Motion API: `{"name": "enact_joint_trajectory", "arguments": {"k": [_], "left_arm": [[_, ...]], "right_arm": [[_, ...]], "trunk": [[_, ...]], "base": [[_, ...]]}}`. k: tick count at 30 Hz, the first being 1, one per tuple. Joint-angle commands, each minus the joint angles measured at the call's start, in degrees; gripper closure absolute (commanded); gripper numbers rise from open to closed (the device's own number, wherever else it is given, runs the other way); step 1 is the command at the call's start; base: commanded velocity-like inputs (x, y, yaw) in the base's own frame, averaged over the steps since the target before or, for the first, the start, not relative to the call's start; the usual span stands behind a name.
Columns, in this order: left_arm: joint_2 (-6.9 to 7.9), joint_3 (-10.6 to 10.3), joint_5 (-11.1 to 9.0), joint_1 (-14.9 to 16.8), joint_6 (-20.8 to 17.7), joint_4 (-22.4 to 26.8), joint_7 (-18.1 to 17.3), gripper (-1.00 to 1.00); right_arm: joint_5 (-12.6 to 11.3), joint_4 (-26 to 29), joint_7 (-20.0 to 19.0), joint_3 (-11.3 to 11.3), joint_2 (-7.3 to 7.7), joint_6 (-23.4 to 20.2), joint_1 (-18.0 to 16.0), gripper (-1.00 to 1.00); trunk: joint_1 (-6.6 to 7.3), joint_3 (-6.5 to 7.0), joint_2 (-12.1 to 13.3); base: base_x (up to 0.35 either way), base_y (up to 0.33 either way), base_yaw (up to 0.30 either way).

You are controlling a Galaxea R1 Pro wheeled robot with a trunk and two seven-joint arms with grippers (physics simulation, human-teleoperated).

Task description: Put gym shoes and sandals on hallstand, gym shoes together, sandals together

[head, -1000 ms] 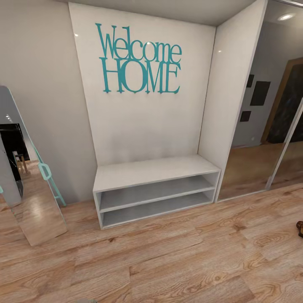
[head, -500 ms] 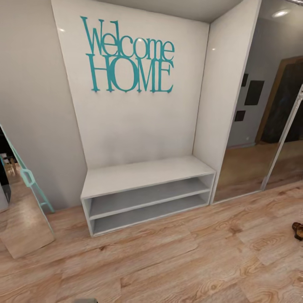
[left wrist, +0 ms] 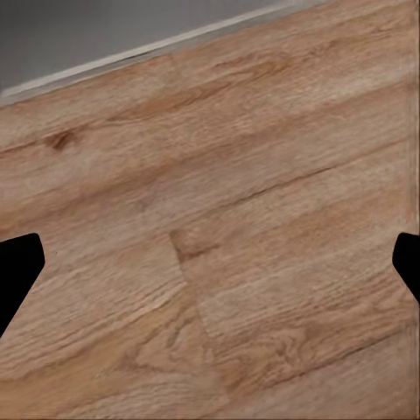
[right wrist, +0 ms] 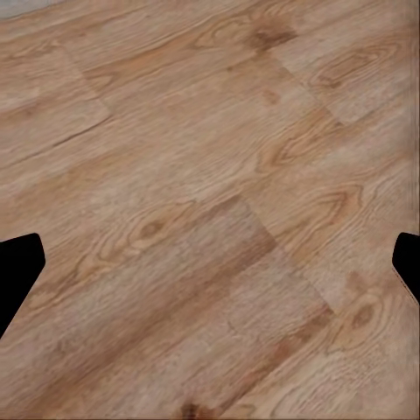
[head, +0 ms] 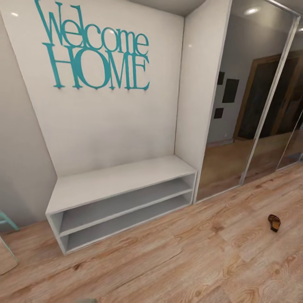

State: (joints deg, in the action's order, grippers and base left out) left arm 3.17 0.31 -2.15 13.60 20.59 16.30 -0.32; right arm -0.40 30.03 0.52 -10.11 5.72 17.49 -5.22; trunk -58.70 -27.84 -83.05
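Observation:
One dark brown sandal (head: 274, 222) lies on the light wood corridor floor (head: 176, 261) at the right of the head view, apart from everything else. The gym shoes are out of view. In the left wrist view my left gripper (left wrist: 210, 267) is open over bare planks, its black fingertips (left wrist: 17, 271) at the picture's edges with nothing between them. My right gripper (right wrist: 210, 267) is open in the same way over bare floor, both fingertips (right wrist: 17, 267) showing at the sides.
A low white rack (head: 118, 181) with two open shelves stands in a wall niche under teal "Welcome HOME" lettering (head: 94, 54). Tall mirrored sliding doors (head: 235, 126) run along the wall to its right. A teal leg (head: 6, 221) of a leaning mirror shows at the far left.
The camera has turned to the right, so the rack and lettering have slid left in the picture. The leaning mirror has nearly left the view and the sandal now shows whole.

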Motion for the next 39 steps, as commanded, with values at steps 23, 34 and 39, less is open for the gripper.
{"name": "enact_joint_trajectory", "arguments": {"k": [23,34,39], "left_arm": [[-0.01,-0.1,-0.2,0.0,0.2,0.0,0.0,-1.00],[-0.01,-0.1,-0.2,0.0,0.2,0.0,0.0,-1.00],[-0.01,-0.1,-0.2,0.0,0.2,-0.4,0.0,-1.00]], "right_arm": [[0.0,-0.1,0.1,0.0,-0.01,0.3,-0.1,-1.00],[0.0,-0.1,0.1,0.0,-0.01,0.3,-0.1,-1.00],[0.0,-0.1,0.1,0.0,-0.01,0.3,-0.1,-1.00]], "trunk": [[-0.02,-1.39,0.0],[-0.02,-1.92,0.0],[-0.02,-2.16,0.0]], "base": [[0.279,-0.158,-0.242],[0.294,-0.183,-0.264],[0.298,-0.198,-0.264]]}}
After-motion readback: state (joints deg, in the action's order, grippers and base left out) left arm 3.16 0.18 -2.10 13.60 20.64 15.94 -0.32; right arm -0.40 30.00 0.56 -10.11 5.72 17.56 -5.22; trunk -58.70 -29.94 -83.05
